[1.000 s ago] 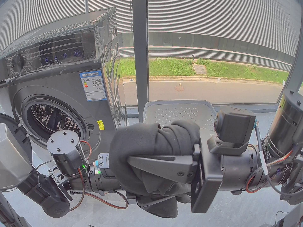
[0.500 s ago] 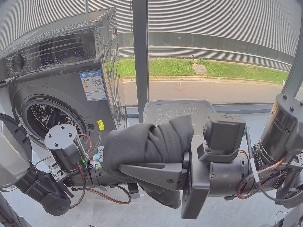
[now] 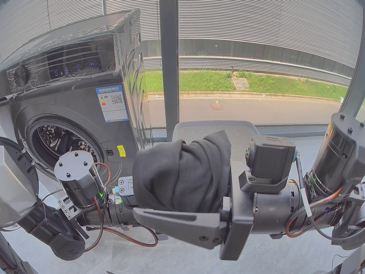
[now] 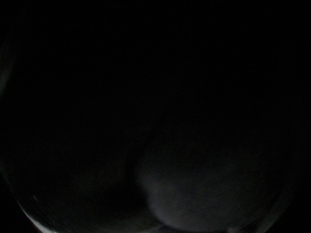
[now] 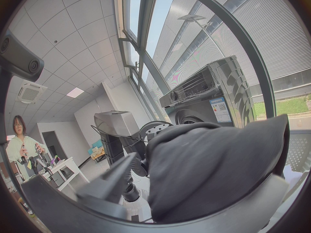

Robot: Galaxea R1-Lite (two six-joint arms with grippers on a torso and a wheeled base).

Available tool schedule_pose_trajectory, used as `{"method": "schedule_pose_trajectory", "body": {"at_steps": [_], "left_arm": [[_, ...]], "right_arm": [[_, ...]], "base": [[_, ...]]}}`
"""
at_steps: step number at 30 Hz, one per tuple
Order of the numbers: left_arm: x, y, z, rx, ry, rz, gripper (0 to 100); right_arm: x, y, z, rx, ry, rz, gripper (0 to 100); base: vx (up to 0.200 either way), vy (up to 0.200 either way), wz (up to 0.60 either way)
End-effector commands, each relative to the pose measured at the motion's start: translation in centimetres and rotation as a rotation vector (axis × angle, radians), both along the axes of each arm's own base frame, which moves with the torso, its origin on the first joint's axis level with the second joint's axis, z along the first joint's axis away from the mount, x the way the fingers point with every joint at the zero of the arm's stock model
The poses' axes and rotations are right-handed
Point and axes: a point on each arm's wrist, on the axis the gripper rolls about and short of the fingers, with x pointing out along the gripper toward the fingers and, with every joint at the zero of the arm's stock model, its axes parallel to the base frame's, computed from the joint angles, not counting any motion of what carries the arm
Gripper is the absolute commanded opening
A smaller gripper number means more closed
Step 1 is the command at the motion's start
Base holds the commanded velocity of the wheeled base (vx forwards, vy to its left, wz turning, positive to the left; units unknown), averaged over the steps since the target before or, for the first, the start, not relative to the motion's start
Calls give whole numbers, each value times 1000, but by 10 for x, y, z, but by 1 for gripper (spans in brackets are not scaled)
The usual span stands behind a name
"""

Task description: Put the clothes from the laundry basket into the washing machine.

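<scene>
A: In front of the laundry basket (image 3: 213, 134), mid-air: dark garment (image 3: 182, 172), bunched into a rounded bundle.

B: Held by?

A: L end effector. R one comes in from the right, jaws spread open, visible finger clear of the cloth. Lower finger (image 3: 171, 219) under the bundle, other one hidden behind it. Same in R wrist view: gap between fabric and left finger.

B: L side?

A: L arm (image 3: 80, 179) low, just in front of the washing machine (image 3: 76, 96), wrist aimed at the bundle. L end effector buried behind the cloth; open or closed, can't tell. L wrist view dark, w/ a faint rounded fold.

B: Machine?

A: Left of the basket. Door (image 3: 32, 172) swung open, drum (image 3: 62, 141) exposed. No clothes visible inside.

B: Basket?

A: Grey, perforated, just beside the machine's right side, by the window (image 3: 247, 58). Near rim hidden by the bundle.

B: Garment vs. drum?

A: Well apart. Sits right of the port, approx. level w/ it, not inside.
</scene>
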Motion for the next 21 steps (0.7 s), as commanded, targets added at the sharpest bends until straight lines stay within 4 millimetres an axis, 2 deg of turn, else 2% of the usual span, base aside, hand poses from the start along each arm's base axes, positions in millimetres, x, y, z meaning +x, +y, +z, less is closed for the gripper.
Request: {"method": "schedule_pose_trajectory", "body": {"at_steps": [1,3,4,5,6,7,14,17,21], "left_arm": [[2,2,-2,4,6,10,0],[3,5,-1,0,18,21,0],[3,5,-1,0,18,21,0],[5,9,-1,-5,35,49,0],[5,9,-1,-5,36,52,0],[7,12,0,-9,44,73,0],[8,12,-1,-15,75,113,0],[8,12,-4,-42,179,181,0],[7,10,-14,-52,296,249,0]], "right_arm": [[7,-10,-7,-22,15,-51,100],[21,-30,-19,-61,33,-167,100],[21,-30,-19,-61,33,-167,100],[32,-59,-25,-77,46,-304,100],[33,-61,-25,-77,46,-313,100],[39,-84,-28,-85,54,-405,100],[36,-157,-38,-90,74,-702,100],[36,-178,-43,-94,87,-801,100],[40,-192,-38,-73,78,-880,100]], "base": [[0,0,0],[0,0,0],[0,0,0],[0,0,0],[0,0,0],[0,0,0],[0,0,0],[0,0,0],[0,0,0]]}}
